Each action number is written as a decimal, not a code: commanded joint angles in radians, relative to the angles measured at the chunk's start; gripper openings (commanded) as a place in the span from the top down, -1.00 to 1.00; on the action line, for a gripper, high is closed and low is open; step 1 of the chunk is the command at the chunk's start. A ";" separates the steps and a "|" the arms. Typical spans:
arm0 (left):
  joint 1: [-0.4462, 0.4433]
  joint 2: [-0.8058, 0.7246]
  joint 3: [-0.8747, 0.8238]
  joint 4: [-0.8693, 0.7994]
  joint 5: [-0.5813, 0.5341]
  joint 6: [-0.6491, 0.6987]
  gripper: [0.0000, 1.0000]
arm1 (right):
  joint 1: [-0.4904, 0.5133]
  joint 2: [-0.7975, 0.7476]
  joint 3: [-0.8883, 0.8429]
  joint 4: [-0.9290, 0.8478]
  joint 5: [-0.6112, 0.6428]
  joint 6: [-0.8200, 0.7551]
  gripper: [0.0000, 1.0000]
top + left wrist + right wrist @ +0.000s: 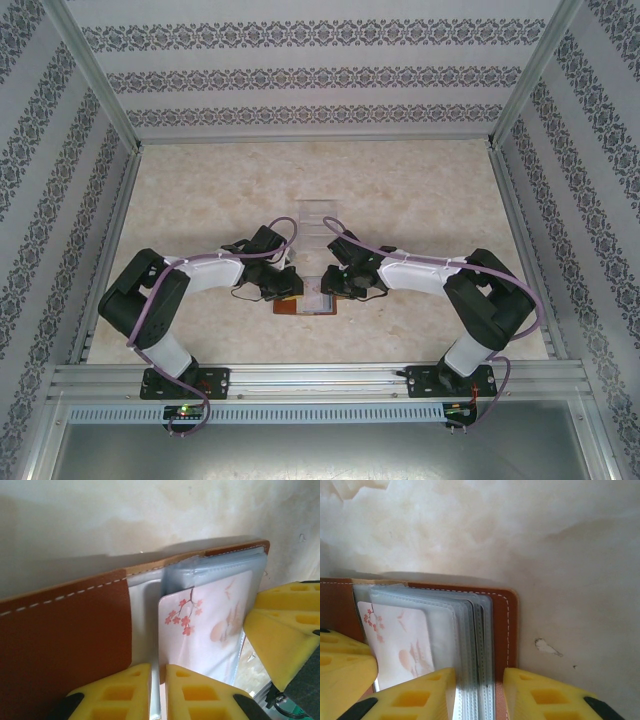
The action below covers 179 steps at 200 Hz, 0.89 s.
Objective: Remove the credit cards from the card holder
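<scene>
The reddish-brown card holder [290,308] lies open between my two grippers at the near middle of the table. Its leather cover [65,640] and clear inner sleeves [470,630] show close up. A pale card printed with pink blossoms [205,625] sits in a sleeve, and also appears in the right wrist view [400,640]. My left gripper [157,667] is slightly open around the left edge of that card. My right gripper [480,672] is partly open around the right part of the stack of sleeves. Both grippers [283,285] [335,283] meet over the holder.
A clear plastic tray [320,215] lies just beyond the card holder on the marbled table [200,190]. Patterned walls and metal rails [110,230] enclose the table on three sides. The right gripper's yellow fingers [285,630] crowd the left wrist view.
</scene>
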<state>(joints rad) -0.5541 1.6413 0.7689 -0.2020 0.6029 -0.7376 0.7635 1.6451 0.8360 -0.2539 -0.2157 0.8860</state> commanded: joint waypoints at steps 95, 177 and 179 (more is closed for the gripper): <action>0.055 -0.108 -0.062 0.117 0.054 -0.081 0.39 | 0.003 0.024 -0.002 -0.048 0.032 -0.014 0.33; 0.058 -0.013 -0.072 0.155 0.080 -0.085 0.33 | 0.003 0.023 0.009 -0.058 0.024 -0.015 0.33; 0.059 -0.012 -0.072 0.155 0.081 -0.085 0.33 | 0.002 0.024 0.009 -0.058 0.024 -0.016 0.33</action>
<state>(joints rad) -0.5083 1.6039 0.7124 -0.0910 0.6582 -0.8127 0.7639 1.6447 0.8406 -0.2607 -0.2161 0.8845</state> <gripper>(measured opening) 0.335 0.337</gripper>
